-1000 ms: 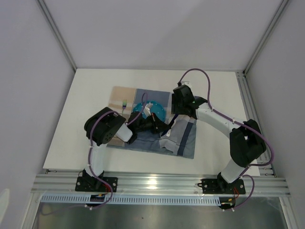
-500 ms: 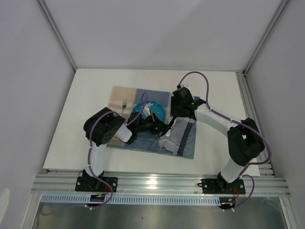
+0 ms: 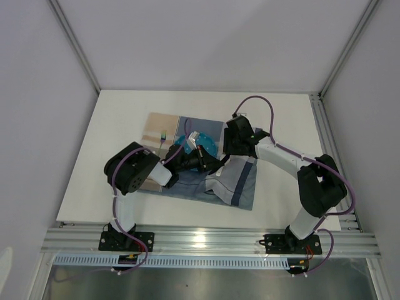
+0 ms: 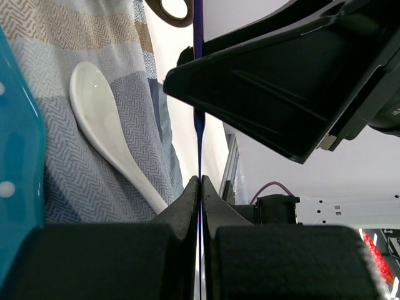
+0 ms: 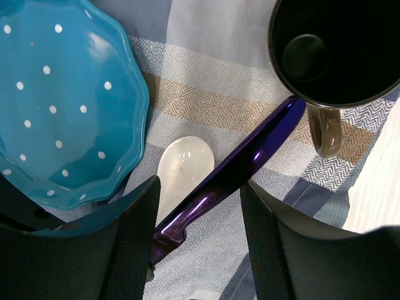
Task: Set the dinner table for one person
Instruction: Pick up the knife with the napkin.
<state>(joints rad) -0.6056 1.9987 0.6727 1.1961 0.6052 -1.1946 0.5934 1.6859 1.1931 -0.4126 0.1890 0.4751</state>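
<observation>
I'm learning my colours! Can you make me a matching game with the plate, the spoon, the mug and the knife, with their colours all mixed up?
Things:
1. plate
2. spoon
3. mug
4. knife

Colours:
A. white
B. shiny purple
C. dark, nearly black
D. teal with white dots

Pairs: 1-D, 2-A, 3-C, 4-B

From the overhead camera I see the tabletop [image 3: 119,125]: a large, plain white, matte rectangle, lying flat and level. Silver aluminium rails edge it along the near side and the right side. It is by far the biggest thing in view, with square far corners.
</observation>
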